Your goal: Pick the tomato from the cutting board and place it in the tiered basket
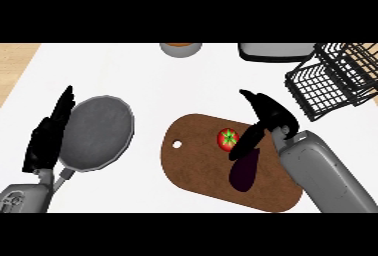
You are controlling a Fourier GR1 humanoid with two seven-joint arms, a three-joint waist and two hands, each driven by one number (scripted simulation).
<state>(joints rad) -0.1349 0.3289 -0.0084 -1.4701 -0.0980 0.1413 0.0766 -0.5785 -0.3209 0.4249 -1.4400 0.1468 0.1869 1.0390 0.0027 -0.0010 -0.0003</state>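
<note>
The white table [148, 75] spreads under everything, with a strip of light wood showing at its far left edge. On it, the largest thing is the brown oval wooden cutting board [199, 170] with a small round hole near its left end; I take this board as my landmark.

Up and to the right of the board stands the black wire tiered basket [328, 85], well apart from the board. Left of the board lies the grey round metal frying pan [97, 131], its handle running down toward my left forearm.

My right forearm comes in over the board's right end, and my right hand [267, 114] hangs above the board's upper right part, fingers loosely bent and pointing down toward the tomato, holding nothing. My left hand [50, 135] rests left of the pan, far from the board, fingers straight and up, empty.

On the board's right half lies a dark purple elongated eggplant [244, 172], partly under my right hand's fingers.

Beyond the board, at the table's far edge, show a grey rounded appliance [277, 51] and a small bowl with an orange inside [181, 49].

The small red round tomato [227, 138] with its green star-shaped top sits on the board's upper middle, just beside my right fingers [247, 145]; I cannot tell if they touch it.
</note>
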